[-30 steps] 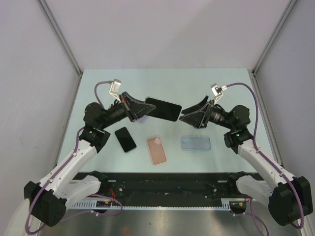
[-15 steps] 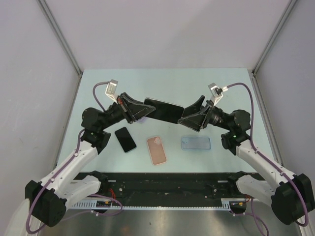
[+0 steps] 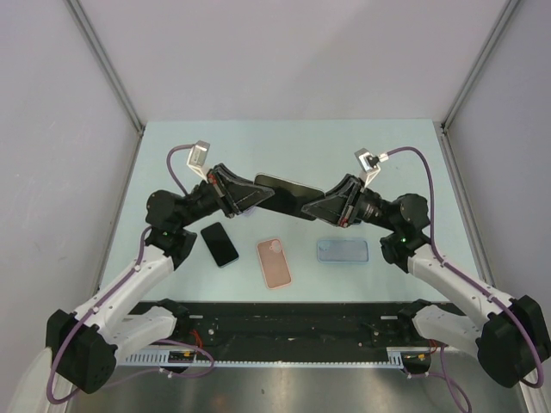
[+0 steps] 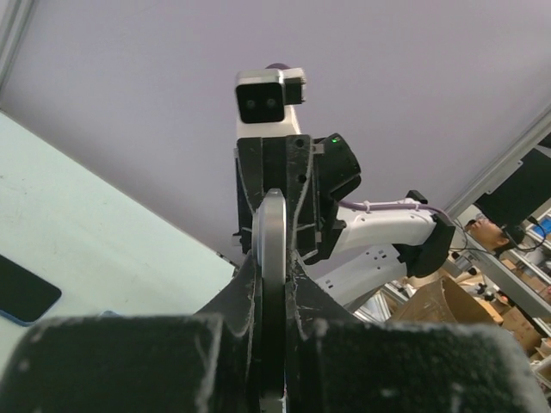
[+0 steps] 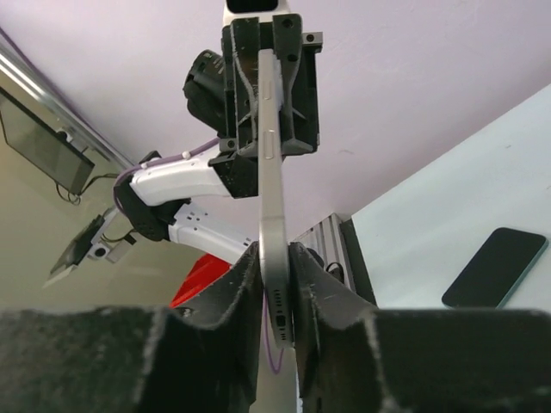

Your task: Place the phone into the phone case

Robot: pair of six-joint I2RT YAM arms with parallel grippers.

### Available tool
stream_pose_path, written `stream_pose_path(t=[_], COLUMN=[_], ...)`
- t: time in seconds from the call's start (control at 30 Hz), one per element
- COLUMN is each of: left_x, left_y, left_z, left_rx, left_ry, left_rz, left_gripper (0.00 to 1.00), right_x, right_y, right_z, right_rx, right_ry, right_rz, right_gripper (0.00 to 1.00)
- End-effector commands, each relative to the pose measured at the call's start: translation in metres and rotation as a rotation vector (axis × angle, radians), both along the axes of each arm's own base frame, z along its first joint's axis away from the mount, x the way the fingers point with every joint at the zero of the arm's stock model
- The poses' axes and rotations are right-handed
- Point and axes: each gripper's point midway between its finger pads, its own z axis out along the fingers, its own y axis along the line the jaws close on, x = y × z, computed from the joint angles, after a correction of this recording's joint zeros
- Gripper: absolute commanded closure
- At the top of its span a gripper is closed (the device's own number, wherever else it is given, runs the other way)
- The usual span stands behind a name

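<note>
A dark phone [image 3: 288, 194] hangs in the air over the middle of the table, held at both ends. My left gripper [image 3: 258, 194] is shut on its left end and my right gripper [image 3: 315, 209] is shut on its right end. In the left wrist view the phone [image 4: 273, 249] stands edge-on between my fingers [image 4: 245, 297], with the right gripper behind it. In the right wrist view the phone [image 5: 269, 172] is pinched at its port end by my right gripper [image 5: 277, 288]. A pink phone case [image 3: 274, 262] and a clear blue phone case [image 3: 343, 250] lie flat on the table below.
A second black phone [image 3: 219, 243] lies on the table left of the pink case; the right wrist view shows this phone [image 5: 495, 267] at its right. Grey walls stand on three sides. A black rail [image 3: 293, 323] runs along the near edge.
My right gripper moved in to the left and closed on the phone's right end. The left gripper kept its hold, and the phone shifted slightly right and more level.
</note>
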Motion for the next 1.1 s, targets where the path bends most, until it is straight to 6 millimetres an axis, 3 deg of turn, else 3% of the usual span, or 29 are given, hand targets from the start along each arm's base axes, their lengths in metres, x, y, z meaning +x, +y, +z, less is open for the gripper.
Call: stream_pose_path(t=[0.0,0.1,0.23,0.33,0.37,0.43,0.47,0.63,0.77,0.9,1.07], left_x=[-0.009,-0.012,-0.014,-0.013,-0.012,-0.011,-0.007,0.006,0.024,0.042,0.055], left_y=[0.002,0.002,0.002,0.002,0.000,-0.001,-0.001,-0.004,-0.006,-0.007,-0.010], left_z=[0.017,0.017,0.014,0.014,0.012,0.011,0.008,-0.008,-0.023,-0.048,-0.086], left_rx=[-0.040,-0.037,-0.028,-0.018,-0.012,-0.008,-0.006,0.017,0.075,0.163,0.286], left_ry=[-0.070,-0.078,-0.097,-0.115,-0.114,-0.114,-0.097,-0.051,0.012,0.109,0.219], left_rz=[-0.015,-0.022,-0.022,-0.023,-0.029,-0.030,-0.024,0.011,0.070,0.128,0.165], left_gripper=[1.00,0.99,0.97,0.81,0.63,0.44,0.40,0.29,0.27,0.26,0.25], right_x=[-0.001,0.001,0.003,0.011,0.014,0.020,0.026,0.042,0.059,0.081,0.092], right_y=[-0.001,0.000,0.000,-0.001,-0.003,-0.006,-0.010,-0.030,-0.056,-0.094,-0.125], right_z=[0.013,0.012,0.010,0.004,0.003,-0.001,-0.002,-0.010,-0.015,-0.030,-0.047], right_rx=[0.043,0.040,0.032,0.006,-0.001,-0.016,-0.019,-0.052,-0.073,-0.110,-0.152], right_ry=[-0.021,-0.012,-0.003,0.021,0.021,0.046,0.050,0.102,0.141,0.216,0.276], right_rz=[-0.022,-0.026,-0.034,-0.083,-0.097,-0.129,-0.149,-0.215,-0.325,-0.447,-0.503], right_gripper=[0.84,1.00,1.00,1.00,1.00,1.00,1.00,1.00,1.00,1.00,1.00])
